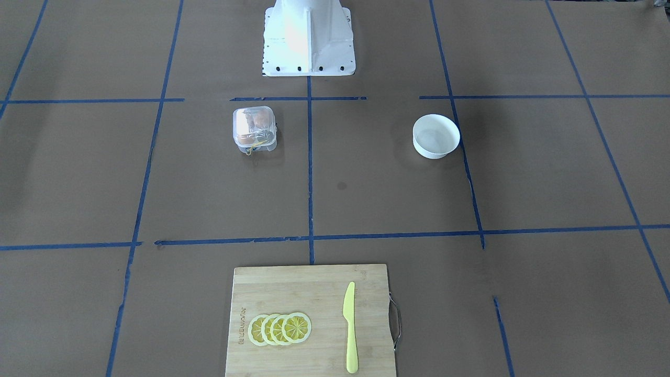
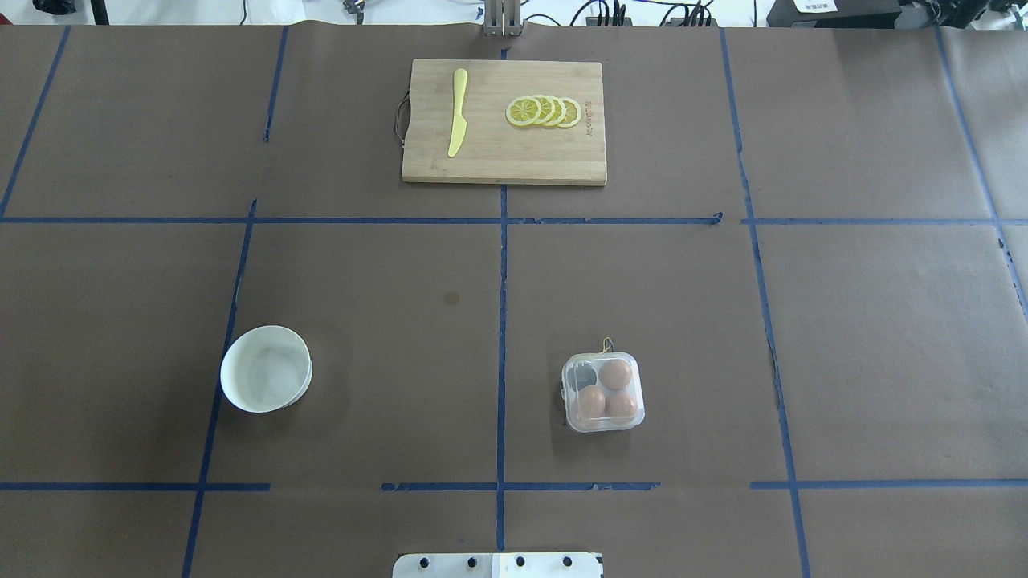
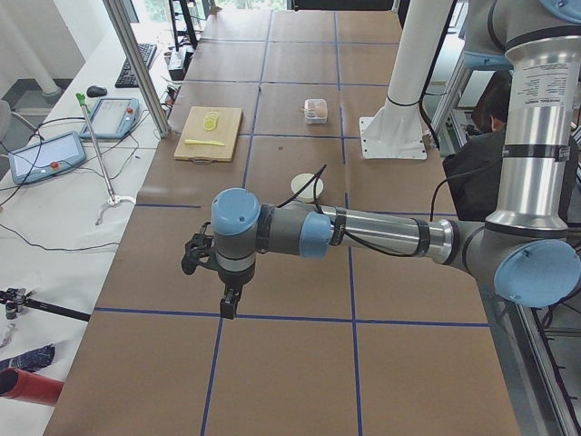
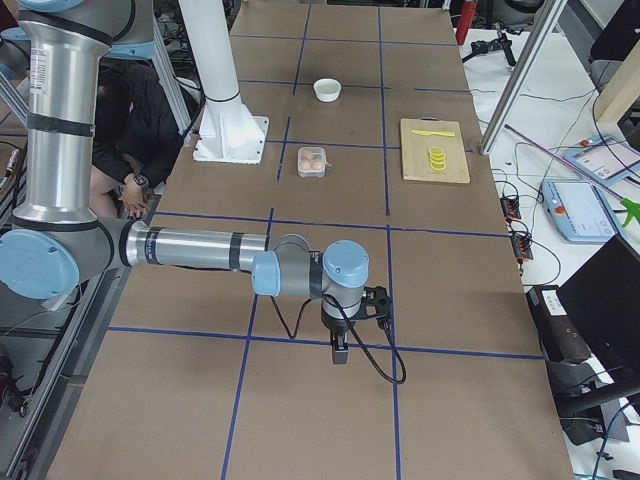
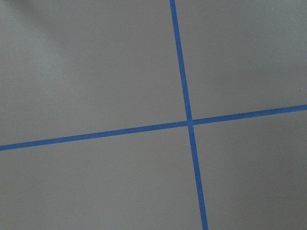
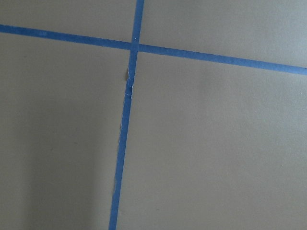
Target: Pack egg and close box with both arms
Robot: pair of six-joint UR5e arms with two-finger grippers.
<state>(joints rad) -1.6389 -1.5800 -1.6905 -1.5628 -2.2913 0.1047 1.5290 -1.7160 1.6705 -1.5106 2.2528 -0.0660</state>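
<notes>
The clear box (image 2: 603, 392) stands on the table right of centre in the overhead view, and its lid looks down over the cells. Three brown eggs (image 2: 616, 373) sit in its cells; the fourth cell looks dark. The box also shows in the front view (image 1: 254, 129). Neither arm is over the middle of the table. The left gripper (image 3: 227, 305) hangs over bare table far from the box, seen only in the exterior left view. The right gripper (image 4: 340, 350) does the same at the other end, seen in the exterior right view. I cannot tell whether either is open or shut.
A white bowl (image 2: 266, 368) stands left of centre and looks empty. A wooden cutting board (image 2: 504, 164) at the far edge carries a yellow knife (image 2: 457, 112) and lemon slices (image 2: 544, 111). The white pedestal base (image 1: 308, 39) is at the near edge. Both wrist views show only table and blue tape.
</notes>
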